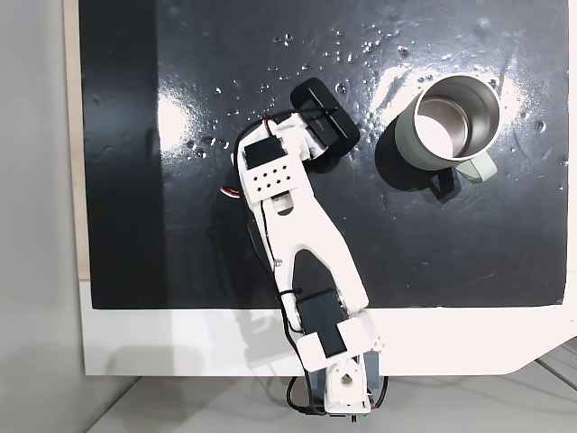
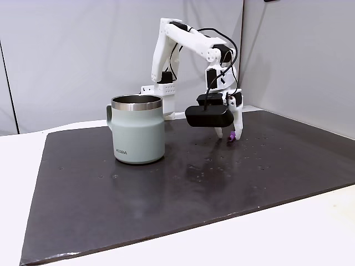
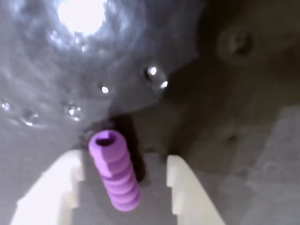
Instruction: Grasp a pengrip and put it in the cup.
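the dark, glossy, dimpled mat (image 1: 180, 225) covers most of the white table (image 2: 310, 233), and on it the white five-joint arm with black servos (image 1: 302, 225) reaches out from its base at the near edge in a fixed view. the round brushed-steel mug with a pale grey-green outer wall and a small pale handle (image 2: 137, 131) stands upright on the mat, well apart from the arm's tip, and its shiny inside (image 1: 455, 113) looks empty, so nothing has been dropped in yet. the gripper (image 3: 124, 180) is low over the mat, its pale fingers (image 3: 185, 190) set to either side of the tiny light-purple ridged rubber cylinder (image 3: 115, 176). in the wrist view the pengrip leans against or lies just beside the left finger, with a clear gap to the right one, so the pincer stands narrowly apart around the piece rather than pinching it. in a fixed view the pengrip (image 2: 232, 137) shows at the fingertips, at or barely above the mat; whether it is lifted cannot be told. the step in hand seems to be the grasp itself. the next move likely calls for closing the jaws squarely on the soft ridges, then lifting and carrying across to above the mug's open mouth.
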Robot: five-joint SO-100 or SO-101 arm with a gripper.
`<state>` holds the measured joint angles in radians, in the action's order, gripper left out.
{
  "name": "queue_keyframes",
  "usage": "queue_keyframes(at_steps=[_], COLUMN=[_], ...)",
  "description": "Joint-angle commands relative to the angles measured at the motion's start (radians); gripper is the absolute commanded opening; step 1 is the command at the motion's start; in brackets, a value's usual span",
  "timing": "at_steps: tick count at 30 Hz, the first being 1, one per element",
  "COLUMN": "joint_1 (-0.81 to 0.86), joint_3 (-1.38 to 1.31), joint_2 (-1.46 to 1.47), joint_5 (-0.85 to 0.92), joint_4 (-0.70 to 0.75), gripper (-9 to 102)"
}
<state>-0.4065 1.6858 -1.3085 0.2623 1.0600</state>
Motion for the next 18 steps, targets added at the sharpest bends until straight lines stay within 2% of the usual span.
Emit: queue_keyframes(at_steps=[1, 6, 18], joint_1=[-0.002, 0.011, 0.023], joint_3=[-0.052, -0.071, -0.089], joint_2=[0.009, 0.041, -0.031], joint_5=[0.009, 0.023, 0.032], joint_4=[0.020, 0.031, 0.087], gripper=[15, 3, 0])
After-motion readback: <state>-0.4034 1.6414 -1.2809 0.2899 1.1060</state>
